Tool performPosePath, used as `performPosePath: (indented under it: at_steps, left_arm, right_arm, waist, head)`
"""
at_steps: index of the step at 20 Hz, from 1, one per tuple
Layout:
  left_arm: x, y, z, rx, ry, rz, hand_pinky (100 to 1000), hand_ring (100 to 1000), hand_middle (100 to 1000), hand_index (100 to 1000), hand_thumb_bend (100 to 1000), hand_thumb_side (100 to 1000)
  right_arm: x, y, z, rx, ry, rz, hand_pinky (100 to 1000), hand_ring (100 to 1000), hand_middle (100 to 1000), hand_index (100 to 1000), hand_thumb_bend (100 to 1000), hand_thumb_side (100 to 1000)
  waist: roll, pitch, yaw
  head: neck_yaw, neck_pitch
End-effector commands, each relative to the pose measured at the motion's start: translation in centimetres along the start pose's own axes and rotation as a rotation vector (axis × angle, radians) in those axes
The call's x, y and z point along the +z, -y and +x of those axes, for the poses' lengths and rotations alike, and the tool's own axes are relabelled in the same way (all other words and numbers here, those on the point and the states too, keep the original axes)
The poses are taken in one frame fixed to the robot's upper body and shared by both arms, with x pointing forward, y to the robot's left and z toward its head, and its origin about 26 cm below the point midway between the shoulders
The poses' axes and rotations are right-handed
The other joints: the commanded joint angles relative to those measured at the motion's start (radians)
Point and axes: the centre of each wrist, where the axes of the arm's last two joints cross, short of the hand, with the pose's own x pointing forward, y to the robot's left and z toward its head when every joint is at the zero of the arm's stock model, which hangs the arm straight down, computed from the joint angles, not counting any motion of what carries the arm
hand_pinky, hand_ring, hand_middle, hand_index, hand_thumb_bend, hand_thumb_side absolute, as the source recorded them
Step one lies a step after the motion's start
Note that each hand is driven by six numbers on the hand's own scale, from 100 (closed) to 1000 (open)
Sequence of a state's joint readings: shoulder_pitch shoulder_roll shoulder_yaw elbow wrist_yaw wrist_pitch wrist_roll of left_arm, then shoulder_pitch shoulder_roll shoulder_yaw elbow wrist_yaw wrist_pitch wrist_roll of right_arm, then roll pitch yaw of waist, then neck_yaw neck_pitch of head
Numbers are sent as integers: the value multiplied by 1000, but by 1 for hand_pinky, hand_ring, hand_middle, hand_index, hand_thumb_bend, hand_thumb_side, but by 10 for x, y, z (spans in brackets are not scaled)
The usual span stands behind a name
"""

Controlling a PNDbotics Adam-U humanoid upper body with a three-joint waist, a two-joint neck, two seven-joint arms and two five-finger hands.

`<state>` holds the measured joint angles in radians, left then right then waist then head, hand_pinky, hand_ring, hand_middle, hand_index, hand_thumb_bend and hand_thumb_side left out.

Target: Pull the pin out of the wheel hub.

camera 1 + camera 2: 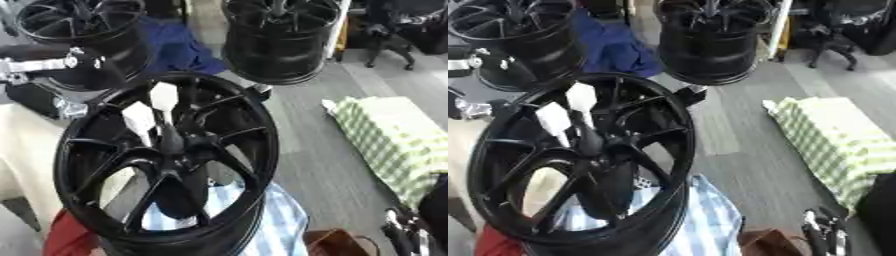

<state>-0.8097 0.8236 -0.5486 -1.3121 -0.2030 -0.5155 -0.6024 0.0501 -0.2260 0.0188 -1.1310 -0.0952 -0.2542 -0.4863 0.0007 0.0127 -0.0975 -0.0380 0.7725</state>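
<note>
A black spoked wheel hub stands tilted toward me at centre left. My left hand lies at the upper left, by its rim. Two white-headed objects stand at the hub's centre, spread apart with nothing seen between them. The hand is clear of the centre. My right hand, black with silver parts, shows in the lower right corner, far from the hub.
Two more black wheels stand behind, with blue cloth between them. A green checked cloth lies on the right floor. Striped blue fabric and a brown bag sit below the hub. My silver-and-black left hand is at left.
</note>
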Motion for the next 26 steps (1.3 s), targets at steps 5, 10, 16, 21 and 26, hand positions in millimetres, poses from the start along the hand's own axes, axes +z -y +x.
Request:
performPosePath:
  at_steps: [5, 10, 16, 21, 26]
  left_arm:
    - [-2, -6, -4, -306, 240, -352, 849, 825, 833, 912, 164, 397]
    - [-10, -6, -1, -314, 257, -358, 867, 851, 854, 919, 164, 372]
    - [-26, -2, 2, -333, 271, -398, 881, 864, 874, 926, 176, 374]
    - [-33, 0, 1, -340, 264, -420, 884, 866, 883, 929, 190, 384]
    - [-37, 4, -2, -344, 249, -448, 875, 855, 876, 927, 177, 377]
  right_arm:
    - [-9, 8, 7, 16, 37, -7, 613, 532, 582, 833, 100, 529]
    - [-9, 8, 7, 16, 37, -7, 613, 532, 582, 833, 100, 529]
    - [-9, 7, 8, 13, 38, -4, 613, 532, 582, 832, 100, 530]
    - [-9, 6, 8, 8, 40, -2, 613, 532, 582, 832, 100, 530]
    - [-9, 6, 9, 6, 41, 0, 613, 532, 582, 832, 100, 531]
  waist:
    - [1, -14, -1]
    - [1, -14, -2]
    - [1, -15, -7]
    - [1, -13, -10]
    - [1, -12, -12]
  head:
    - [0, -3]
    - [1, -3]
    - [3, -3]
    - [4, -3]
    - [5, -3]
